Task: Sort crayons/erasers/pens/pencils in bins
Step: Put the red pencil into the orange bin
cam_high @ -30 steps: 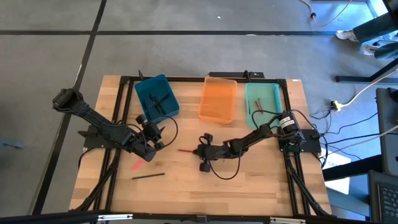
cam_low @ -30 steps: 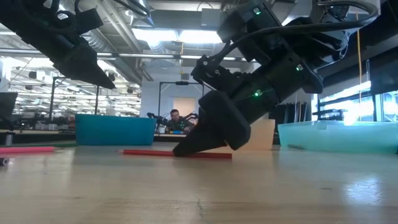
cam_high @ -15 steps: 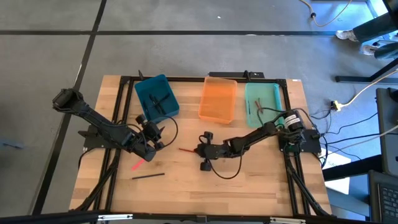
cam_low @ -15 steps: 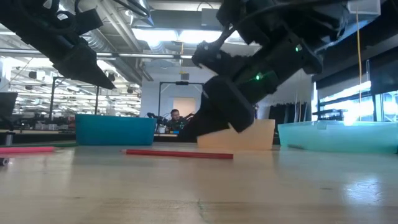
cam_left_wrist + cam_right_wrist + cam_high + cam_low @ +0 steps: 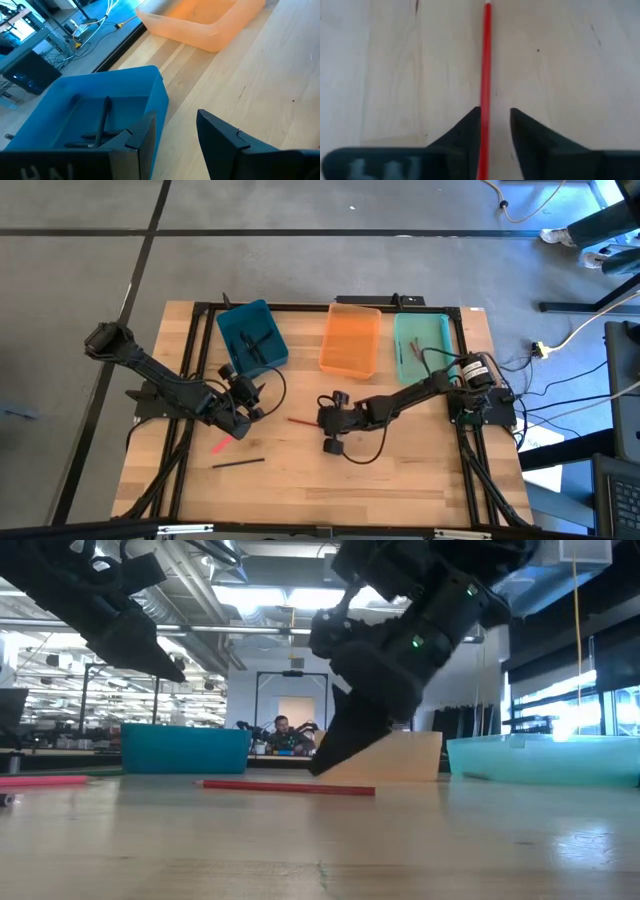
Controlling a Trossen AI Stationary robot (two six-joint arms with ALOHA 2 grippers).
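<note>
The left hand hangs over the table in front of the teal bin, its fingers apart and empty. A pink stick and a black stick lie just before it. The right hand sits mid-table, fingers parted astride the red stick, which is thin, straight and flat on the wood, its long axis running left-right, toward the left hand. In the low view the hand's tip appears just clear of the stick. The orange bin and mint bin line the far edge; bare wood lies all around the stick.
</note>
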